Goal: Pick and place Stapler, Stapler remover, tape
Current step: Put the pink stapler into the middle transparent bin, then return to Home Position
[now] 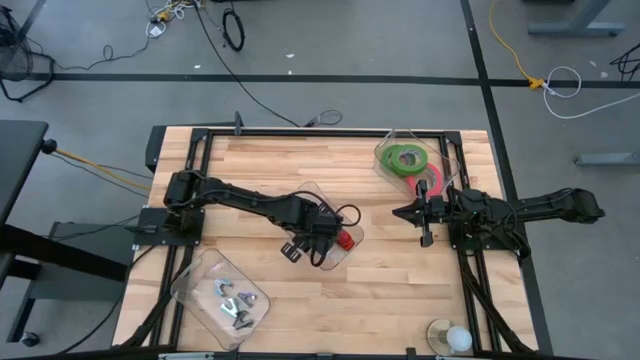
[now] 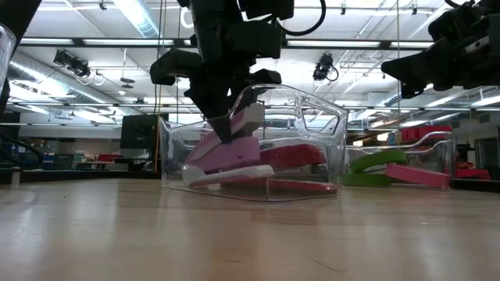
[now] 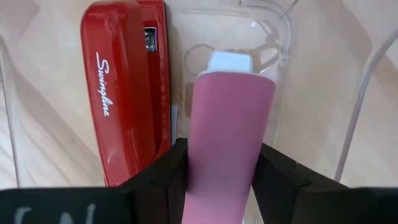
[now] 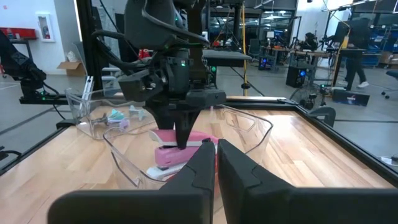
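Pink plastic, the slim stapler [image 3: 230,130] is clamped across its width by the left gripper [image 3: 217,180] at the centre of the high view, inside the clear plastic bin [image 1: 345,250]; beside it in the bin lies a glossy red stapler [image 3: 124,87]; the body is judged stiff, fairly light and somewhat slippery, best held mid-length; green and pink tape rings [image 1: 410,165] lie in a clear tray at upper right; the right gripper [image 4: 216,165] hovers nearby, closed and empty.
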